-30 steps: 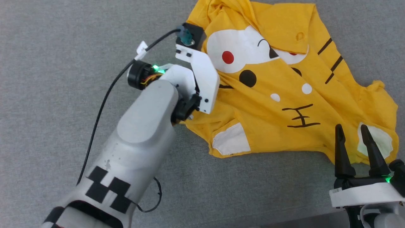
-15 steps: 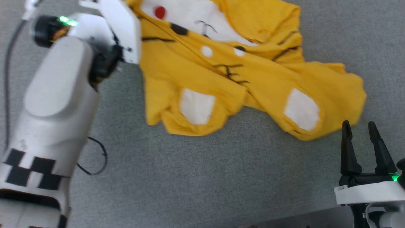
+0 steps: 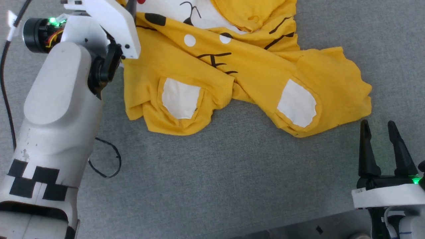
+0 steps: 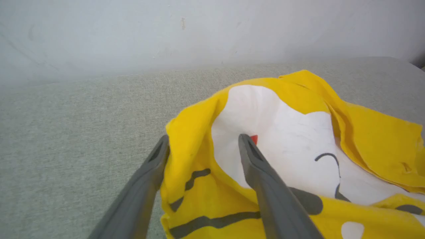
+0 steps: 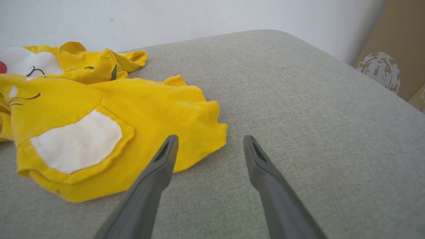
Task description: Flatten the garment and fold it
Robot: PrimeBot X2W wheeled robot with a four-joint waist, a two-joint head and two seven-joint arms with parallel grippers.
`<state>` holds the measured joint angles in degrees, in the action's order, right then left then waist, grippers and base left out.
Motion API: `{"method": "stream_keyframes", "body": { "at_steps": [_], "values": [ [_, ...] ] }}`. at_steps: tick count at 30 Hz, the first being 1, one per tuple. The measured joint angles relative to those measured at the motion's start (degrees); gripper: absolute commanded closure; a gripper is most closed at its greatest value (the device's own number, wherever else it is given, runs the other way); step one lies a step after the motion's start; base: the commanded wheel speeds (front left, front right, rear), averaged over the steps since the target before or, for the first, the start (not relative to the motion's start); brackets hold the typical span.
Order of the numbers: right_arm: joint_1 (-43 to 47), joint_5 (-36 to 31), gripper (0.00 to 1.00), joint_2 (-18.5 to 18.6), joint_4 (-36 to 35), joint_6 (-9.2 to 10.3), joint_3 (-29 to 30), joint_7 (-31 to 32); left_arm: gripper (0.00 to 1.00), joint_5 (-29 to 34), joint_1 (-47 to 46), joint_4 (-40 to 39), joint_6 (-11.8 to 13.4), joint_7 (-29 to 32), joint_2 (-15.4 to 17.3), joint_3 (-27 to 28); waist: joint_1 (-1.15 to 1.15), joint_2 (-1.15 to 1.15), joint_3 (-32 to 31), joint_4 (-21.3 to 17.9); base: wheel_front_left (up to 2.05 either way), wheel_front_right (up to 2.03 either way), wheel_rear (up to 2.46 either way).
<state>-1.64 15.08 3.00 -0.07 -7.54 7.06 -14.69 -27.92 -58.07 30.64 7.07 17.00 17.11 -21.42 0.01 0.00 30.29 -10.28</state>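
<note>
Left gripper (image 4: pixel 203 141): the fingers are seen spread apart, and nothing is clamped between them.
Between the left fingers: a folded yellow edge of the garment (image 4: pixel 365 132) is lodged in the gap, close against one finger; the other finger is laid over the white face print.
Red dot (image 4: pixel 254 139): a small part is seen just past the tip of the finger that lies on the white print.
Right gripper (image 3: pixel 378 123): the fingers are held apart, with bare grey cushion (image 3: pixel 212 172) between and beneath them.
Garment from the right gripper: the nearest yellow edge is found just ahead of the fingertips and to their left, near but not touching.
White patch (image 3: pixel 296 103): placed ahead-left of the right gripper, on a rumpled corner.
Second white patch (image 3: pixel 180 101): placed behind the left gripper's fingertips, beside its forearm.
Garment state: it is spread on the cushion but crumpled, with several folds overlapping.
Cable (image 3: pixel 106 159): a black loop is seen beside the left forearm.
</note>
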Motion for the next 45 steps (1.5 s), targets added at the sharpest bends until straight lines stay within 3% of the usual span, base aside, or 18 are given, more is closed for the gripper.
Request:
{"method": "stream_keyframes", "body": {
  "at_steps": [9,13,18,24,28,32,38,45],
  "values": [
    [0.3,-0.5,0.00,0.0,0.2,0.00,0.4,0.0,0.00,-3.6,5.0,-10.6,-1.3,-6.8,1.4,4.4,-0.01,0.00,-3.7,2.3,0.00,0.00,0.00],
    [1.2,-0.5,0.00,0.0,0.3,0.00,0.5,0.0,0.00,-2.7,13.5,-19.3,0.9,-11.3,3.8,5.7,-0.01,0.00,-5.5,3.3,0.00,0.00,0.00],
    [2.3,-0.8,0.00,0.0,0.4,0.00,0.5,0.0,0.00,3.0,27.0,-28.8,4.8,-19.3,6.8,5.5,-0.02,0.00,-7.7,4.6,0.00,0.00,0.00],
    [3.2,-1.5,0.00,0.0,0.4,0.00,0.5,0.0,0.00,4.9,43.3,-34.9,10.2,-28.5,4.2,4.7,-0.02,0.00,-9.9,5.7,0.00,0.00,0.00],
    [3.4,-1.5,0.00,0.0,0.4,0.00,0.5,0.0,0.00,4.5,50.4,-35.3,11.3,-30.1,1.6,3.9,-0.02,0.00,-10.9,6.1,0.00,0.00,0.00],
    [4.4,-1.5,0.00,0.0,0.3,0.00,0.5,0.0,0.00,2.6,56.0,-35.5,11.6,-31.0,-1.8,3.5,-0.03,0.00,-11.9,6.8,0.00,0.00,0.00],
    [4.6,-1.6,0.00,0.0,0.3,0.00,0.2,0.0,0.00,2.7,54.5,-35.5,10.2,-30.3,-0.2,4.1,-0.02,0.00,-12.6,7.8,0.00,0.00,0.00],
    [4.5,-1.5,0.00,0.0,0.5,0.00,-0.3,0.0,0.00,-2.3,45.1,-33.0,4.7,-15.3,2.2,2.0,-0.01,0.00,-11.9,7.5,0.00,0.00,0.00]
  ]
}}
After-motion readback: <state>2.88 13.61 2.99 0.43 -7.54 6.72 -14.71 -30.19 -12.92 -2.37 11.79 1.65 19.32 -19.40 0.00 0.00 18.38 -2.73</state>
